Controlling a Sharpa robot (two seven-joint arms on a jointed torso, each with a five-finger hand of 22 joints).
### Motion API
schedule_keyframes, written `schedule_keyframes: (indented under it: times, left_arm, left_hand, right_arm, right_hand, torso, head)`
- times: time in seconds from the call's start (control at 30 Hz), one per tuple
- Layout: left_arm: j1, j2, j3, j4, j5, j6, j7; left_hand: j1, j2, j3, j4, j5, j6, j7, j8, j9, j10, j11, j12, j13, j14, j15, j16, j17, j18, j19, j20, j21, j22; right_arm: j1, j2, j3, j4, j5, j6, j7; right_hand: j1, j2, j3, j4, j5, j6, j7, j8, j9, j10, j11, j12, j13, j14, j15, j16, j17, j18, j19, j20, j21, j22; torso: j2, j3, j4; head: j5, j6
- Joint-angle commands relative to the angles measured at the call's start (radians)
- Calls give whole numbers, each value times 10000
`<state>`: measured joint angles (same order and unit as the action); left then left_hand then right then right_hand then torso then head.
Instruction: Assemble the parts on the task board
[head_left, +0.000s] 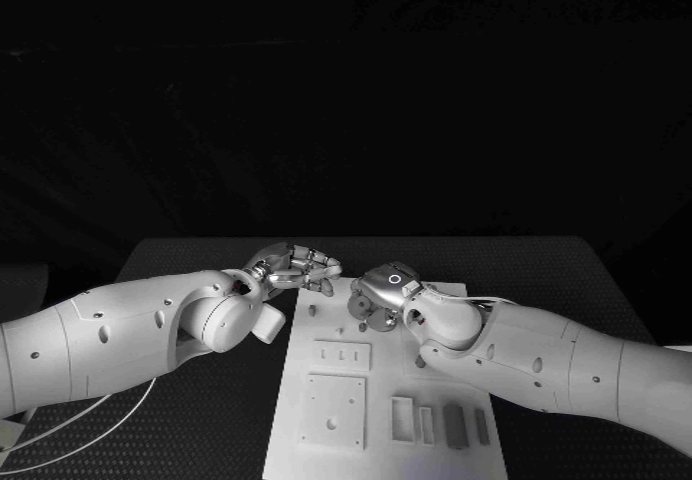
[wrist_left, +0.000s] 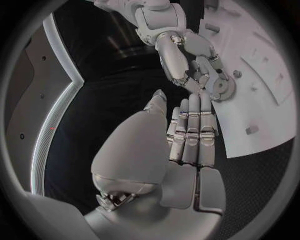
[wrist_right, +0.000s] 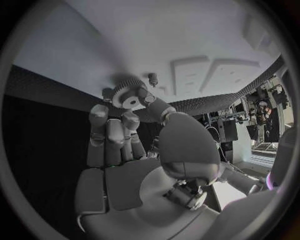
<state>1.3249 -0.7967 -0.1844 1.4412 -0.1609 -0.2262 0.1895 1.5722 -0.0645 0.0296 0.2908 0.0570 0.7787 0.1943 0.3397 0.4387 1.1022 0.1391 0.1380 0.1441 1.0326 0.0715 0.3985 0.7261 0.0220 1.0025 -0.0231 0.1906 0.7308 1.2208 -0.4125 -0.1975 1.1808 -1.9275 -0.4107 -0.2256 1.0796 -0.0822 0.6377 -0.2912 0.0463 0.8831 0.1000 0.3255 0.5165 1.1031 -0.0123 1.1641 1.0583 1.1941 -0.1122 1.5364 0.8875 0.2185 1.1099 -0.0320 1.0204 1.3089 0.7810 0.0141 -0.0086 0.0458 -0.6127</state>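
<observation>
Gear (wrist_right: 130, 96), toothed and round, is pinched by the right hand (head_left: 382, 295) over the task board (head_left: 387, 400); left hand (head_left: 293, 265) hovers beside it, fingers together, holding nothing.

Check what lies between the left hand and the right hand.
Nothing: only a small gap separates the left hand from the right hand, which grips a gear, in the left wrist view.

Black table (head_left: 188, 262), white task board (head_left: 378, 420) lying flat at its middle

No readable text, label or number anywhere.
</observation>
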Motion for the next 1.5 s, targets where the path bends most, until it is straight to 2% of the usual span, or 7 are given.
schedule_keyframes:
  times: [0.03, 0.37, 0.8, 0.97, 1.13, 1.3, 1.5]
  left_arm:
    - [15, 39, 8, 13, -4, 89, 77]
    - [15, 72, 8, -15, -4, 100, 77]
    - [15, 96, 8, -23, -4, 116, 68]
    - [15, 100, 8, -32, -4, 116, 65]
    - [15, 87, 8, -23, -4, 121, 59]
    - [15, 89, 8, -30, -4, 117, 60]
    - [15, 77, 8, -32, -4, 122, 55]
  left_hand:
    - [-44, 8, -19, -2, -65, -19, 24, -9, -16, 59, 19, -36, 15, 54, 8, -62, 15, 165, 18, -38, -62, 16]
    - [-49, 10, -19, -1, -65, -20, 23, -8, -17, 61, 19, -41, 17, 56, 9, -72, 26, 164, 19, -38, -66, 17]
    - [-53, 12, -19, -1, -65, -20, 22, -8, -18, 63, 19, -46, 19, 60, 9, -83, 38, 164, 20, -38, -71, 19]
    - [-54, 12, -19, -1, -65, -20, 22, -8, -18, 64, 19, -47, 20, 60, 9, -85, 40, 163, 20, -38, -71, 20]
    - [-55, 10, -20, -2, -65, -21, 22, -8, -19, 64, 19, -49, 20, 61, 9, -89, 44, 163, 21, -38, -73, 20]
    - [-57, 9, -20, -2, -65, -22, 21, -8, -19, 64, 19, -50, 21, 62, 9, -93, 48, 163, 21, -38, -74, 21]
    - [-58, 7, -21, -2, -65, -23, 21, -8, -20, 64, 19, -53, 21, 63, 8, -96, 52, 163, 22, -39, -75, 22]
  right_arm:
    - [-19, 63, -13, -122, -178, -45, 102]
    - [-20, 155, -11, -267, -193, -191, 122]
    - [-111, 398, -12, -769, 38, -111, 359]
    - [-126, 455, -13, -877, 232, -104, 408]
    - [-126, 467, -13, -933, 363, -141, 450]
    - [-126, 443, -13, -958, 448, -164, 431]
    - [-126, 331, -13, -927, 524, -268, 414]
  right_hand:
    - [1, -53, 9, 38, 35, 1362, -47, -45, 377, 22, -28, -55, -14, -1, -52, -4, 7, 433, -8, -71, 1, 80]
    - [2, -64, 17, 32, 35, 1349, -42, -61, 373, 28, -23, -63, -20, -5, -49, -10, -19, 433, -1, -73, -4, 77]
    - [-6, -167, 35, 32, 34, 1222, 2, -166, 341, 30, 16, -95, -36, -35, -21, -41, -92, 433, 4, -74, -37, 64]
    - [-97, -323, 28, 73, 34, 927, 94, -362, 259, 19, 101, -113, -40, -65, 48, -58, -144, 433, 16, -63, -65, 51]
    - [-195, -717, 125, 205, 29, 1, 401, -923, -24, -126, 390, -180, -51, -192, 320, -103, -260, 433, 18, -25, -147, 14]
    - [-233, -1033, 237, 494, 32, -862, 499, -1368, -227, -235, 487, -197, -55, -235, 416, -109, -251, 433, 36, 11, -191, 1]
    - [-177, -1193, 300, 674, 33, -1114, 536, -1452, -253, -292, 526, -178, -49, -257, 457, -99, -240, 433, 43, 20, -204, 11]
  torso:
    - [0, 1, 2]
    - [-7, 0, -11]
    - [-4, 1, -19]
    - [-4, 6, -22]
    - [-8, -1, -23]
    - [-10, 3, -29]
    - [-7, 5, -28]
  head:
    - [26, -3]
    - [48, 14]
    - [71, 2]
    - [82, -1]
    - [74, -13]
    - [84, -15]
    - [80, -26]
